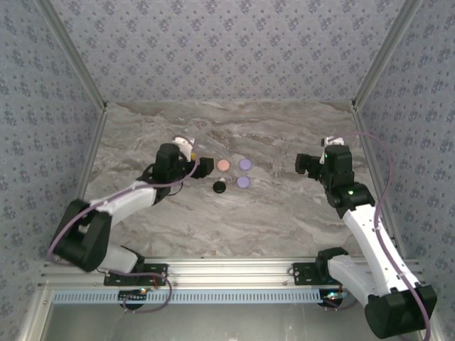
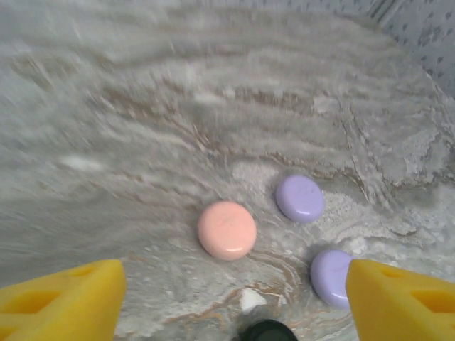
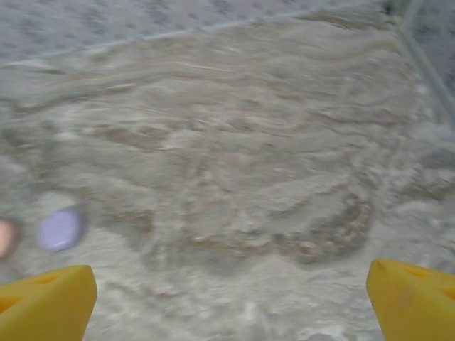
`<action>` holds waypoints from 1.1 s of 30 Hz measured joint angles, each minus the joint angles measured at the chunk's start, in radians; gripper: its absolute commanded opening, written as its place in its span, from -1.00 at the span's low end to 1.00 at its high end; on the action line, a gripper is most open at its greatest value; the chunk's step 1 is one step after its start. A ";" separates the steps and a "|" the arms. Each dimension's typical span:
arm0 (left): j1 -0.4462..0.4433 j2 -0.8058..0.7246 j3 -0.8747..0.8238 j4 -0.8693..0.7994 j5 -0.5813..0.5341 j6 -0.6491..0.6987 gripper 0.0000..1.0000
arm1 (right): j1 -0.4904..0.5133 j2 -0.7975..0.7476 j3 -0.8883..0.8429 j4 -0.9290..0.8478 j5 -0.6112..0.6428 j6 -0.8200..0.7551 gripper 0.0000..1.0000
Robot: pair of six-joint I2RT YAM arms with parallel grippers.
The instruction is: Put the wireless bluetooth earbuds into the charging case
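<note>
**Both claws apart, four round discs ahead of the left one**

I have the left claw (image 2: 234, 295) over the table (image 2: 142, 128) with its yellow fingertips (image 2: 60, 298) spread wide and nothing gripped between them. Just ahead of it, about centred in the gap, lies a pink disc (image 2: 227, 229). Further ahead and toward its right finger lies a pale purple disc (image 2: 300, 197). A second purple disc (image 2: 330, 277) is partly hidden behind that right fingertip. At the claw's near side a black round piece (image 2: 268, 331) is cut off by the frame edge.

Between the black piece and the pink disc sits a small whitish nub (image 2: 250, 298). It could be one of the earbuds or a fleck in the stone, and I cannot tell at this size.

The discs are smooth, glossy and domed, with rounded edges like pebbles. The table is grey-beige marble pattern with brown veins. The fingertips are blunt yellow wedges with recessed pockets in them.

The right claw (image 3: 231, 305) also has its fingers wide apart, with bare marble in the gap. The discs lie well off to its left, blurred, with open tabletop between them and the claw. Blue-grey walls (image 1: 227, 50) with a small repeated motif close the table in, with metal posts at the corners.
</note>
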 measured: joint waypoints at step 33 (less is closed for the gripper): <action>0.223 -0.366 -0.403 0.195 -0.504 0.257 0.98 | -0.209 0.625 -0.389 1.149 -0.207 -0.236 1.00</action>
